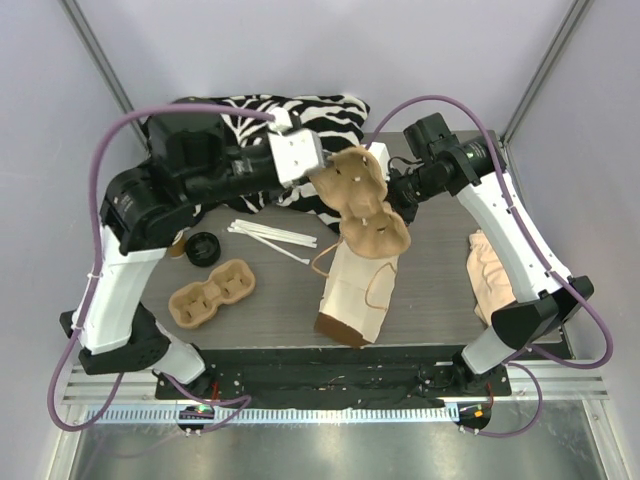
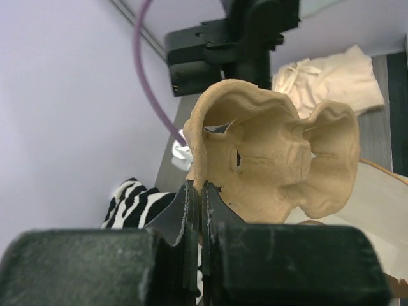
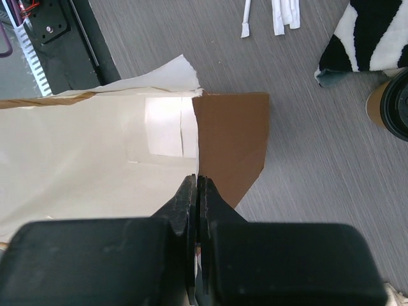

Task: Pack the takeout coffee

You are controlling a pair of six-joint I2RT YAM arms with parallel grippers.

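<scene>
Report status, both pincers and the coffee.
Left pincer shut on cup carrier, over paper bag. Right pincer shut on bag rim. Takeout coffee unpacked, on table.

Dark wood-grain tabletop [image 1: 430, 290]. Far edge: zebra-striped cloth [image 1: 290, 115]. Left side: lidded takeout coffee [image 1: 202, 248], pulp cup carrier [image 1: 212, 293]. Middle: white stirrers [image 1: 270, 235]. Near edge: standing paper bag [image 1: 355, 290]. Right edge: cream cloth [image 1: 490, 275].

The right arm's black fingers [image 3: 183, 207] press together over the rim of an open paper bag [image 3: 95, 159], white inside with a brown flap, on a grey table [image 3: 306, 191]. White straws [image 3: 284, 14], a zebra-striped cloth [image 3: 370, 38] and a black-lidded coffee cup [image 3: 390, 105] lie beyond.
</scene>
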